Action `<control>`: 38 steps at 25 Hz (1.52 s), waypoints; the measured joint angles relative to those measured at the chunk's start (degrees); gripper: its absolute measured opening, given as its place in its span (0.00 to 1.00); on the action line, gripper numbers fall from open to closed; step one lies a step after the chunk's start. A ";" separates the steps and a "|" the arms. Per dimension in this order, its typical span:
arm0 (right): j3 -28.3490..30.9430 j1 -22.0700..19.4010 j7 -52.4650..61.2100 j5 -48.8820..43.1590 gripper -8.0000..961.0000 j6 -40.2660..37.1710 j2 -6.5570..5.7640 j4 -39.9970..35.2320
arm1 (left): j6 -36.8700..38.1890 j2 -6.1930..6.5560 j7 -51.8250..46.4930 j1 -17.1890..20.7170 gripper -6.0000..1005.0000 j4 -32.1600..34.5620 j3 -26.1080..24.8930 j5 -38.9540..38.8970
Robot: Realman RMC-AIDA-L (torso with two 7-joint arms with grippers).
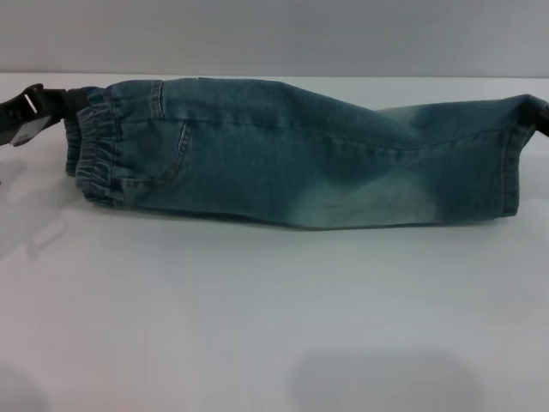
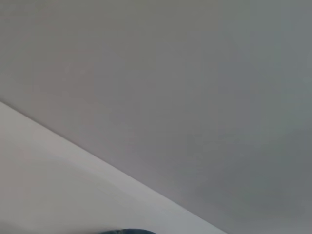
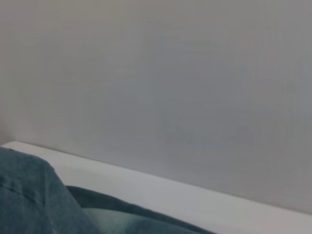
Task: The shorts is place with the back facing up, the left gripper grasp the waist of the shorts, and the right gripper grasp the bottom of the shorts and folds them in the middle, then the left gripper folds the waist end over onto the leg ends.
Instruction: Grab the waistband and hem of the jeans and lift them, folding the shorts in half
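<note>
Head view: denim shorts [image 1: 292,154] folded lengthwise across the white worktop [image 1: 274,318]
Left pincer [image 1: 51,107] at 9 o'clock pinches the elastic waist; right pincer [image 1: 542,116] at 3 o'clock, grip hidden, cannot tell. Wrist views: denim edges, grey wall [image 3: 195,73]

I seem to be working in a plain lab or test station, since all I see is a bare white table [image 1: 274,309] set against a blank grey wall [image 1: 274,34] on the far side, without household furnishings.
</note>
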 joint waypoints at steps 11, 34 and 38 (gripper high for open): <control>-3.07 2.88 0.09 -0.54 0.01 11.31 1.11 5.40 | -2.89 -0.60 0.08 -0.82 0.05 0.00 0.52 -0.22; -3.96 7.31 -0.20 -0.35 0.01 24.32 4.12 5.76 | -4.41 -1.50 1.49 -0.80 0.05 0.01 0.67 0.15; -4.43 7.43 -0.30 -0.24 0.01 25.46 4.24 6.13 | -4.49 -1.61 1.92 -0.83 0.05 0.00 1.30 0.26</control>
